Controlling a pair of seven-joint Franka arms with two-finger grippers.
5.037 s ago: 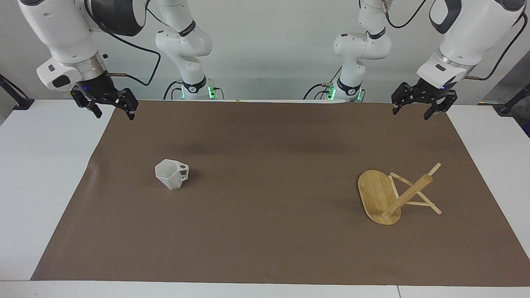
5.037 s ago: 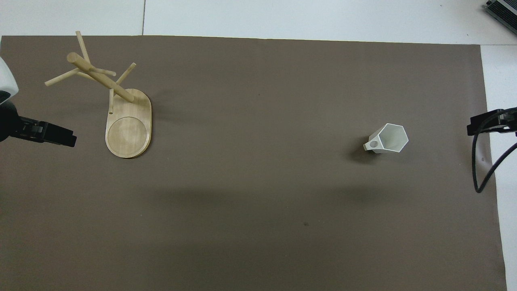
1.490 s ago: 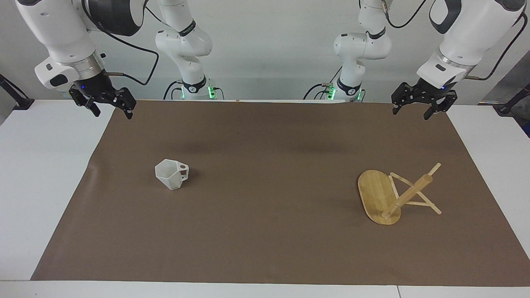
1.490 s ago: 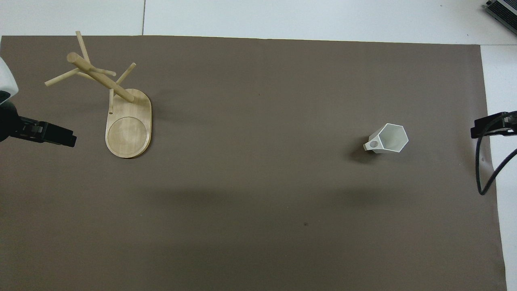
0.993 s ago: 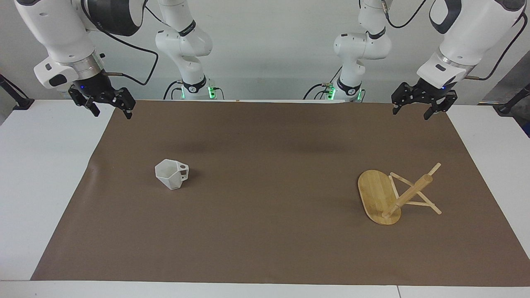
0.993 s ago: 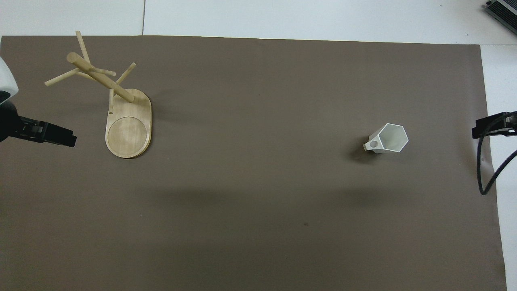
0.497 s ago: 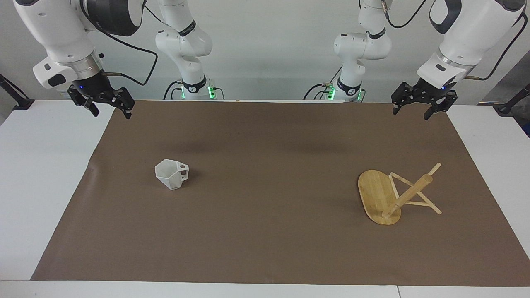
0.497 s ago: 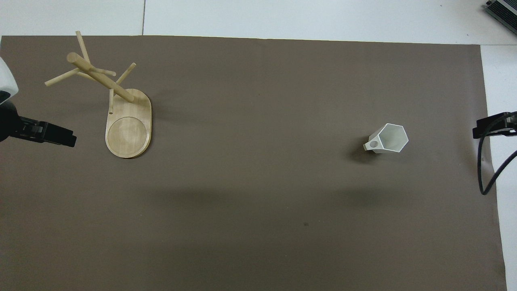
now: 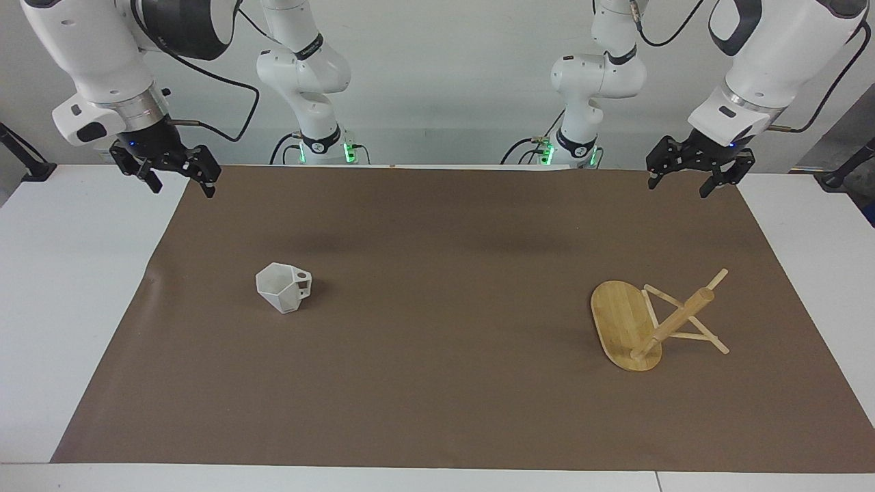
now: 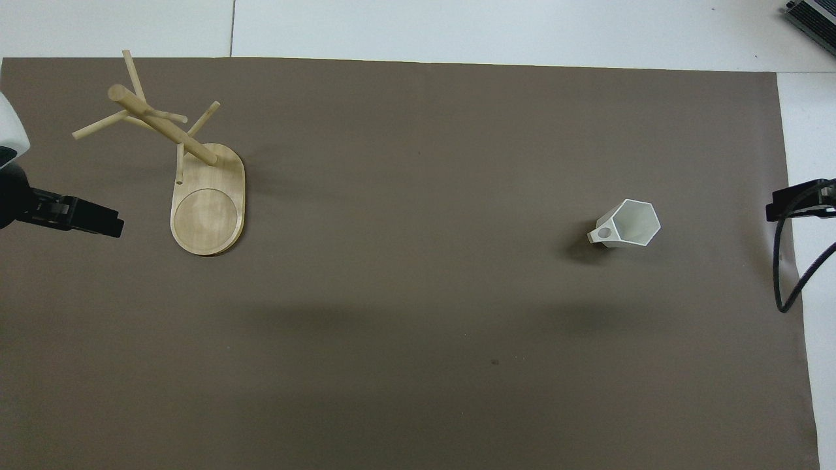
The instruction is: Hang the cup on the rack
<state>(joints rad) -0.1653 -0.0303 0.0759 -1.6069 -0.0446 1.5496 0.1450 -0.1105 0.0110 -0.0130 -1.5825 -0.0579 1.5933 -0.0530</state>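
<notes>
The white faceted cup [image 9: 284, 288] [image 10: 627, 224] sits on the brown mat toward the right arm's end, its mouth showing from above and its pierced handle pointing toward the table's middle. The bamboo rack [image 9: 646, 324] [image 10: 196, 176] stands on its oval base toward the left arm's end, nothing on its pegs. My right gripper [image 9: 183, 188] hangs open and empty over the mat's side edge at its own end, well apart from the cup. My left gripper [image 9: 678, 188] hangs open and empty over the mat's other side, apart from the rack.
The brown mat [image 9: 437, 383] covers most of the white table [image 9: 61, 307]. A black cable [image 10: 784, 281] loops down from the right arm over the mat's edge. A dark device [image 10: 813, 16] sits at the table's corner farthest from the robots.
The right gripper has drifted slightly outward toward its end of the table. The left arm, the cup and the rack have not moved.
</notes>
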